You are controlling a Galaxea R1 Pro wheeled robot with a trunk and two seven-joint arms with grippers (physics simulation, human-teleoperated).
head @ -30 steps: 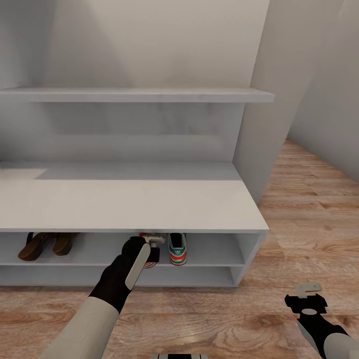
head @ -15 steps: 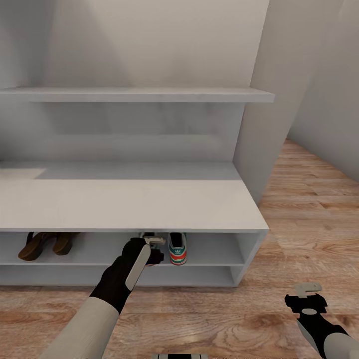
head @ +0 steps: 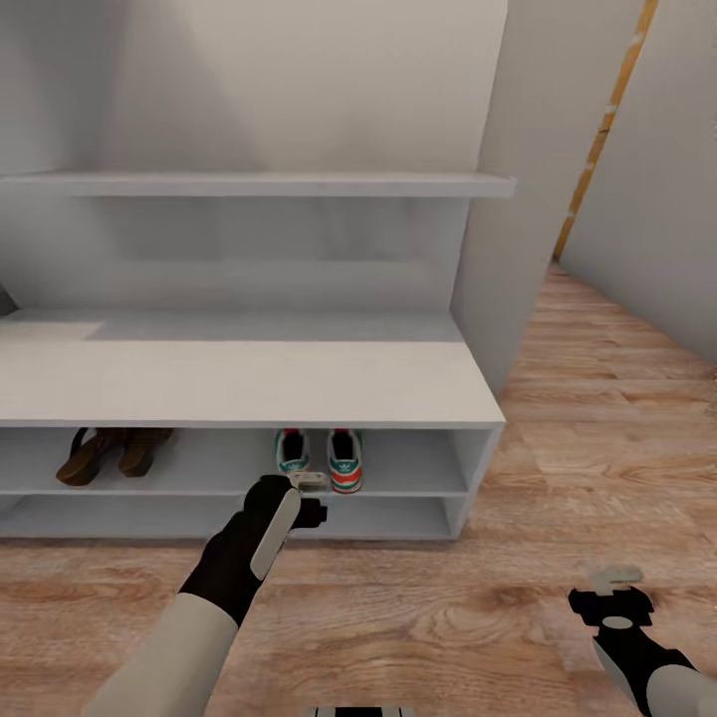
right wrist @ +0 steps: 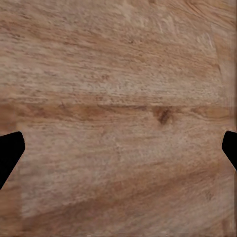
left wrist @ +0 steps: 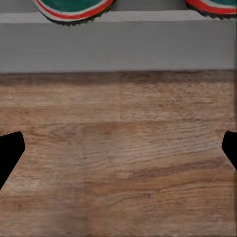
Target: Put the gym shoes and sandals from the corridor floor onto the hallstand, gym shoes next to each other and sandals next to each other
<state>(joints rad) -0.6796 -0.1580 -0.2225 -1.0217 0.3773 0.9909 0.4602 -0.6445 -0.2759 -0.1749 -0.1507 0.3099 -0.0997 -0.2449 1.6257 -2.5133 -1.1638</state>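
Observation:
The two gym shoes (head: 319, 458) stand side by side on the upper shelf level of the white hallstand (head: 249, 383), heels facing me; their heel ends (left wrist: 74, 7) show in the left wrist view. The two brown sandals (head: 115, 453) sit together at the left of the same level. My left gripper (head: 313, 497) hangs just in front of the rack below the gym shoes, open and holding nothing, with its dark fingertips (left wrist: 10, 150) wide apart over the corridor floor (head: 448, 617). My right gripper (head: 615, 590) is open low over the floor at the right.
A higher wall shelf (head: 259, 184) runs above the bench top. A white wall panel (head: 488, 249) bounds the rack's right end. Wood floor continues to the right past it, toward a grey wall with an orange-edged strip (head: 597, 139).
The whole view has shifted: the camera has backed away from the rack. My left gripper has come out of the shelf, leaving the left gym shoe beside the other one.

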